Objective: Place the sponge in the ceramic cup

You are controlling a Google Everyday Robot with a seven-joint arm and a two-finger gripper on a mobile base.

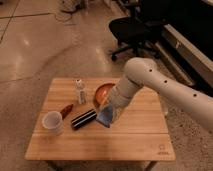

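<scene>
The light-blue sponge point(105, 118) hangs high above the middle of the wooden table point(100, 142), held at the tip of my gripper point(108, 114), which is shut on it. My white arm reaches in from the right. The white ceramic cup point(52, 122) stands upright near the table's left front, well to the left of the sponge. Between them lies a black cylinder point(83, 119).
An orange-red bowl point(103, 92) sits at the back middle, partly behind my arm. A small clear bottle with a white cap point(80, 92) stands left of it. A small red object point(66, 110) lies near the cup. A black office chair point(132, 30) stands on the floor beyond.
</scene>
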